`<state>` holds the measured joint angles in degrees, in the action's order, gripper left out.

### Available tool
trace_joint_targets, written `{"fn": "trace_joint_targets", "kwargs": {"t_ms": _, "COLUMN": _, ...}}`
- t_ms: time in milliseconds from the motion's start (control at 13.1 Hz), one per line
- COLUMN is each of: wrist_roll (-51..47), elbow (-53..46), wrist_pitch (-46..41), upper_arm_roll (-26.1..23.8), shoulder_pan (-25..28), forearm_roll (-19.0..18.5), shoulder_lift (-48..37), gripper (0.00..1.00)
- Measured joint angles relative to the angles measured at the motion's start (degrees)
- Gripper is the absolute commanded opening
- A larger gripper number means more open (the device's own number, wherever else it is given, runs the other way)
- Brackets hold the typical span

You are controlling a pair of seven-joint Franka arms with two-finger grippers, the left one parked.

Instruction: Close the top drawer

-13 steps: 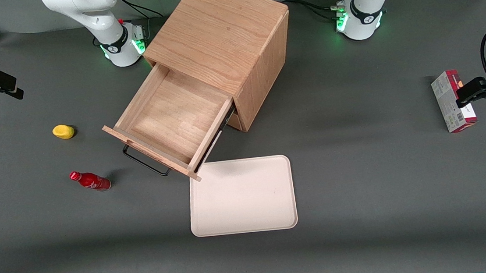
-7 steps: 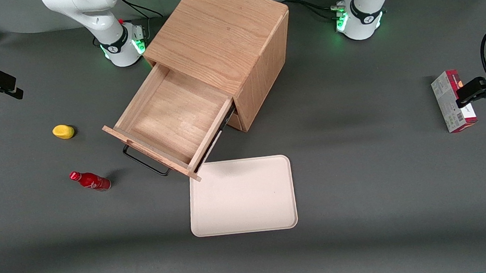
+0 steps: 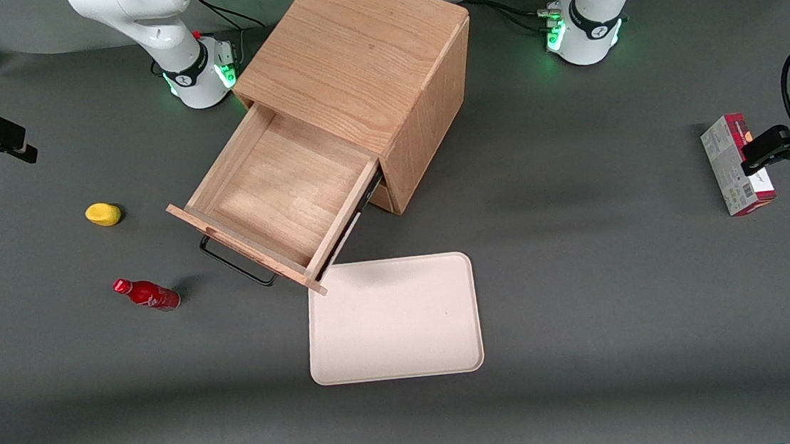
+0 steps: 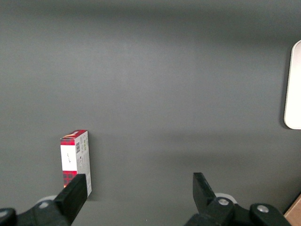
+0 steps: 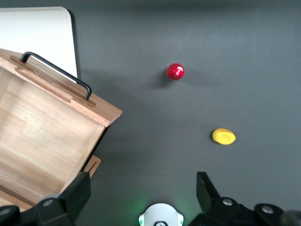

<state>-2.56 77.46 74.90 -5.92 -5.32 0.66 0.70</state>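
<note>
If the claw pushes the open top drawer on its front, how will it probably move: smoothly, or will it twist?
The top drawer is empty, so it is probably light to push. It looks like a rigid wooden box, so it should slide rather than flex. A push near one end of its front may jam it. The open claw hangs above the table beside the drawer.

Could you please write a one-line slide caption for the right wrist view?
Open gripper hovering high above the table, overlooking the pulled-out, empty top drawer, red bottle and yellow lemon-like object.
</note>
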Motion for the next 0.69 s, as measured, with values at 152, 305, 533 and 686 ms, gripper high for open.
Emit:
{"fn": "trace_joint_targets", "kwargs": {"t_ms": 152, "wrist_roll": 0.01, "elbow": -5.39, "wrist_pitch": 0.43, "upper_arm_roll": -0.59, "shoulder_pan": 0.44, "forearm_roll": 0.07, "shoulder_lift": 4.02, "gripper": 1.0}}
{"fn": "trace_joint_targets", "kwargs": {"t_ms": 305, "wrist_roll": 0.01, "elbow": -11.8, "wrist_pitch": 0.6, "upper_arm_roll": -1.14, "shoulder_pan": 1.54, "forearm_roll": 0.1, "shoulder_lift": 9.38, "gripper": 1.0}}
{"fn": "trace_joint_targets", "kwargs": {"t_ms": 533, "wrist_roll": -0.01, "elbow": -20.61, "wrist_pitch": 0.84, "upper_arm_roll": -1.36, "shoulder_pan": 3.86, "forearm_roll": 0.1, "shoulder_lift": 17.62, "gripper": 1.0}}
{"fn": "trace_joint_targets", "kwargs": {"t_ms": 686, "wrist_roll": -0.02, "elbow": -24.32, "wrist_pitch": 1.48, "upper_arm_roll": -1.35, "shoulder_pan": 4.68, "forearm_roll": 0.09, "shoulder_lift": 21.02, "gripper": 1.0}}
